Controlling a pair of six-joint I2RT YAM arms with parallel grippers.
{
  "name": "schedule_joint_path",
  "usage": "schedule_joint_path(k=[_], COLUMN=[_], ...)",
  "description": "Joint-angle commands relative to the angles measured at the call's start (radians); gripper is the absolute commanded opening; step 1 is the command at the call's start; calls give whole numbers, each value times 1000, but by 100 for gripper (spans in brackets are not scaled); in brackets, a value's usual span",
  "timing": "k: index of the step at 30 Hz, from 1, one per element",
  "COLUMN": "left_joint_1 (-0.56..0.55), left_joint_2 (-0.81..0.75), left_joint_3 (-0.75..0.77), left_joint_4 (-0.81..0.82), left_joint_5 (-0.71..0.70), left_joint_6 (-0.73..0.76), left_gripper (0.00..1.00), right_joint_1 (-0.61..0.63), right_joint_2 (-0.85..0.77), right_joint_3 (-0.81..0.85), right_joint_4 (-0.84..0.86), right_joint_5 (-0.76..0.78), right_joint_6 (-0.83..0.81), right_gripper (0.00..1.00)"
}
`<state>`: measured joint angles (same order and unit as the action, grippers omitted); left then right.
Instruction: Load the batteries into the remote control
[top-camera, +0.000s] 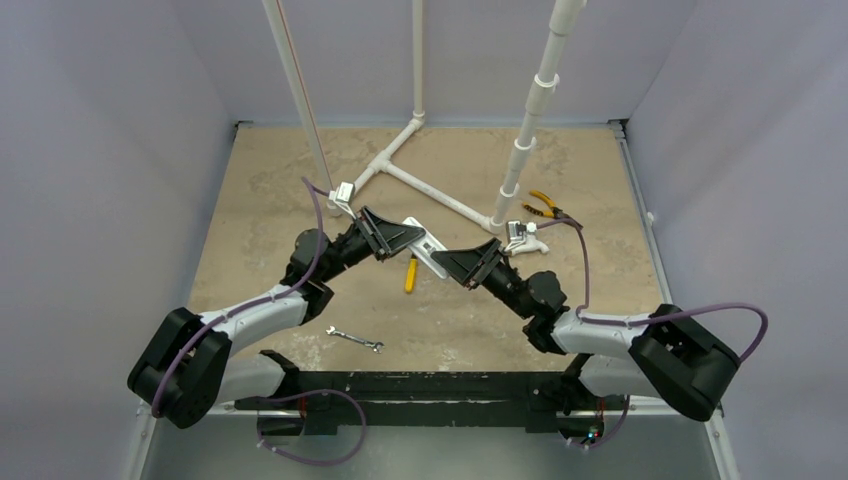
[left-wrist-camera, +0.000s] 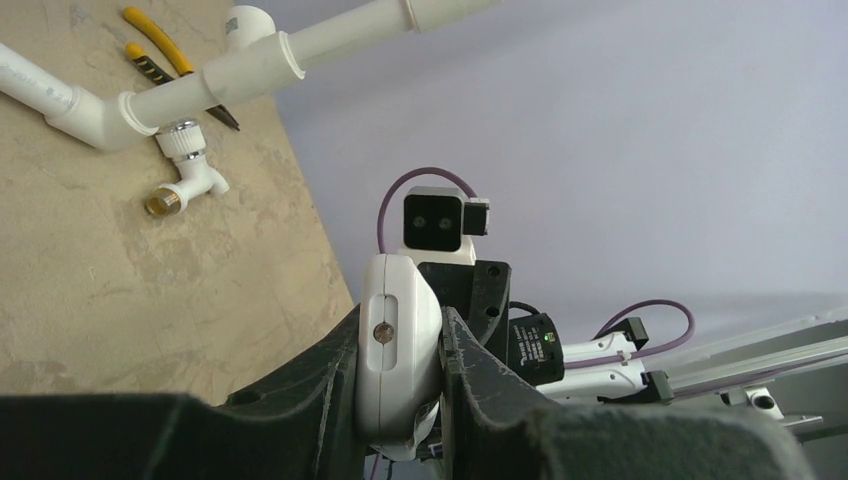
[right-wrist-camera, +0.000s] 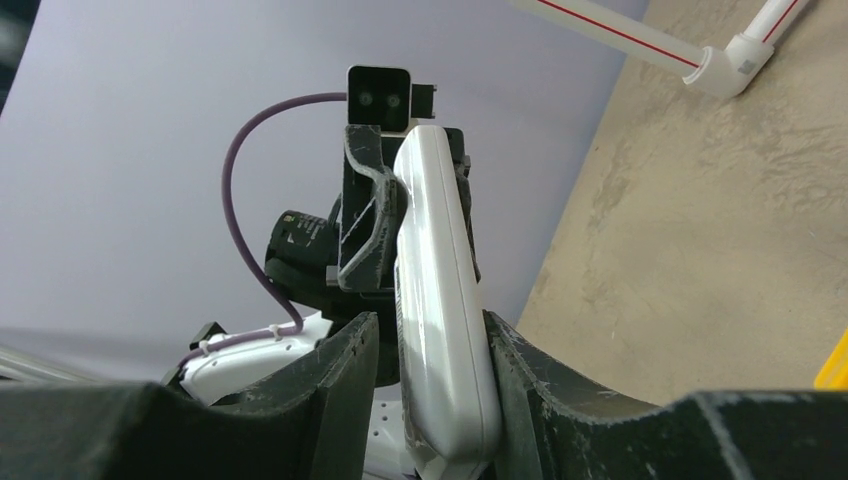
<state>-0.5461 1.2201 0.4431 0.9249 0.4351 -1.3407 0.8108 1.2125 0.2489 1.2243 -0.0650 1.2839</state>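
Note:
The white remote control (top-camera: 427, 250) hangs in the air between my two grippers, above the middle of the table. My left gripper (top-camera: 398, 238) is shut on one end of it; in the left wrist view the remote (left-wrist-camera: 398, 340) is squeezed between both fingers, its end face with a small round emitter towards the camera. My right gripper (top-camera: 463, 262) has its jaws around the other end (right-wrist-camera: 440, 330). One finger there touches the remote and a narrow gap shows at the other. The batteries are out of view.
A yellow-handled screwdriver (top-camera: 410, 273) lies on the table under the remote. A silver wrench (top-camera: 355, 340) lies nearer the front. Yellow-handled pliers (top-camera: 543, 203) and a small tap fitting (top-camera: 522, 236) lie at the right. White pipework (top-camera: 430, 185) stands at the back.

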Motion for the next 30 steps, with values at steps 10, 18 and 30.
schedule_joint_path(k=[10,18,30], left_joint_1=[-2,-2,-1], left_joint_2=[-28,-29,-80], left_joint_3=[-24,-5,77], left_joint_4=[50,24,-170], left_joint_5=[-14,-1,30], left_joint_6=[40,56,160], left_gripper=[0,21,94], right_joint_1=[-9,-9,-9], right_joint_2=[37,-45,-223], right_joint_3=[-8,-4,-9], right_joint_4=[162,23,-169], right_joint_5=[13,52,110], right_joint_6=[42,-12,-142], right_gripper=[10,0,0])
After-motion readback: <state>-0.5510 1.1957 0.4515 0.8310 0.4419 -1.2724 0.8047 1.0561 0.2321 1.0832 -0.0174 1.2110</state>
